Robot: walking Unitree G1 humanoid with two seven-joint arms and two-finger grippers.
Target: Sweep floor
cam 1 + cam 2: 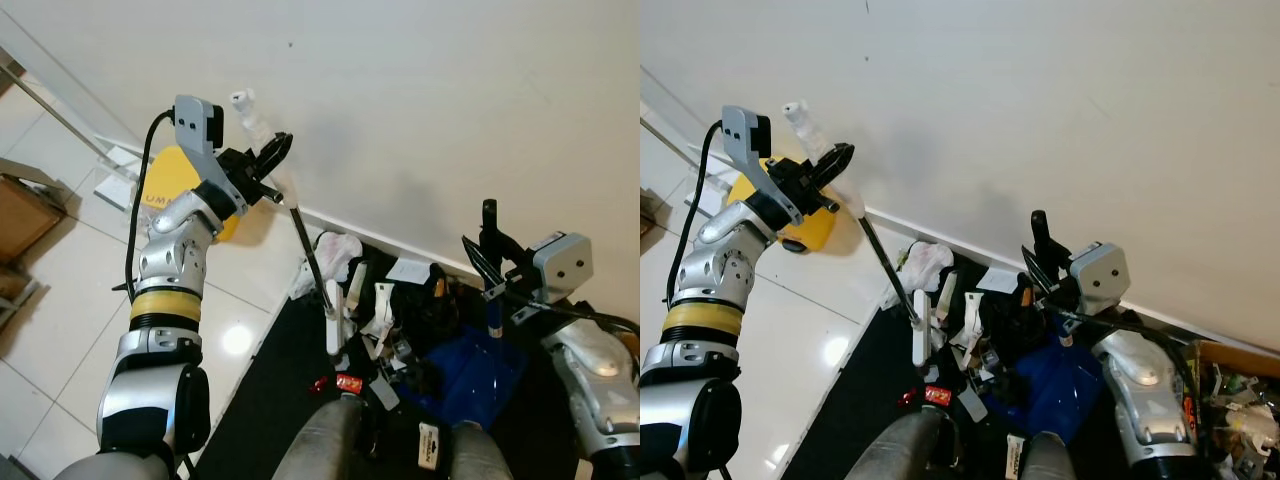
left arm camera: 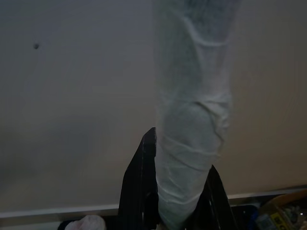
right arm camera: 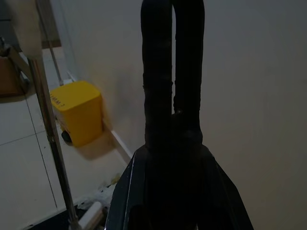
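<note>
My left gripper [image 1: 270, 165] is raised near the wall, shut on the white-wrapped top of the broom handle [image 1: 252, 113]. The thin dark stick [image 1: 306, 245] slants down to the white broom head [image 1: 333, 322] among the litter. The left wrist view has both black fingers [image 2: 140, 187] pressed on the wrapped handle [image 2: 192, 143]. My right gripper [image 1: 492, 270] is shut on the upright black handle [image 1: 489, 222] of the blue dustpan [image 1: 470, 370]. That looped black handle [image 3: 171, 72] stands between the fingers in the right wrist view.
A pile of litter [image 1: 385, 320] (white paper, dark scraps, red wrappers) lies on a black mat [image 1: 265, 400] by the baseboard. A yellow bin [image 1: 165, 185] stands against the wall at left. A cardboard box [image 1: 22, 212] sits further left on the pale tiles.
</note>
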